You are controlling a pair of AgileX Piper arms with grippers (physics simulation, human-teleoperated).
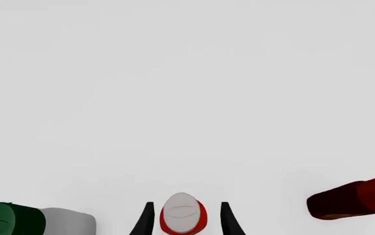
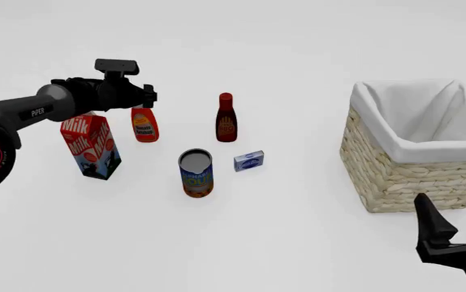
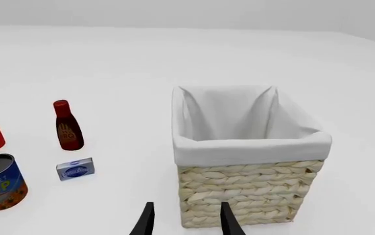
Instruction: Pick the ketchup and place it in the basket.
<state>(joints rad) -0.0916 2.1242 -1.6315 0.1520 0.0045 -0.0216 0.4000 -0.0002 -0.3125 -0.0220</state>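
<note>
Red ketchup (image 2: 145,126), white cap, orange label: upright on the table (image 2: 241,243), just right of the milk carton (image 2: 92,146), with my left gripper (image 2: 147,95) directly over its cap. In the left wrist view the cap sits between the two black fingers (image 1: 144,219); gaps show on both sides, so I read the jaws as parted and holding nothing.

Wicker basket (image 2: 403,176), white cloth lining: right side of the table, well apart from the ketchup, nothing visible inside.

Right gripper (image 2: 456,222): low at the near right, in front of the basket; fingers spread, nothing between them.

Dark-red bottle (image 2: 226,118), red cap: upright, right of the ketchup.

Can (image 2: 196,173), blue and orange label: standing nearer me, between the two bottles.

Small blue box (image 2: 249,160): just right of the can.

Milk carton: red, white and blue, partly behind my left arm (image 2: 30,112)
</note>
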